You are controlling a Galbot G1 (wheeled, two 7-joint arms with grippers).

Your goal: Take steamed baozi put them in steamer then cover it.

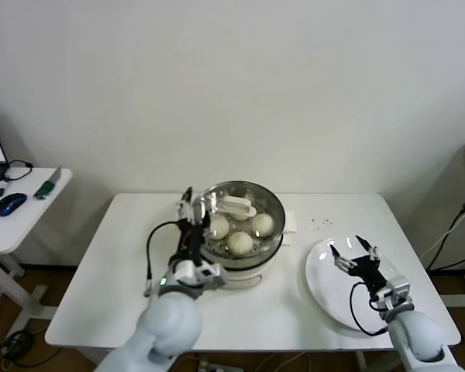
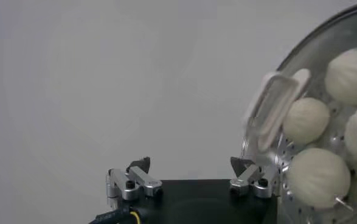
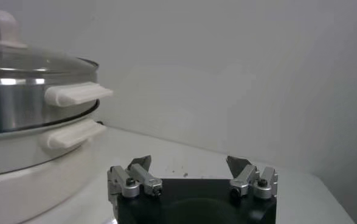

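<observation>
White table (image 1: 101,302) fills the lower frame. At its middle sits the steamer (image 1: 256,256), four baozi (image 1: 240,242) inside, glass cover (image 1: 267,203) on top. Left gripper (image 1: 192,208) beside its left rim, fingers apart. Right gripper (image 1: 353,252), fingers apart, over the white plate (image 1: 325,283), lower right.

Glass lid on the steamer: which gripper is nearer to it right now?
Left. The left gripper is open at the glass lid's rim on the steamer; the right gripper hovers open over the white plate, well apart.
</observation>
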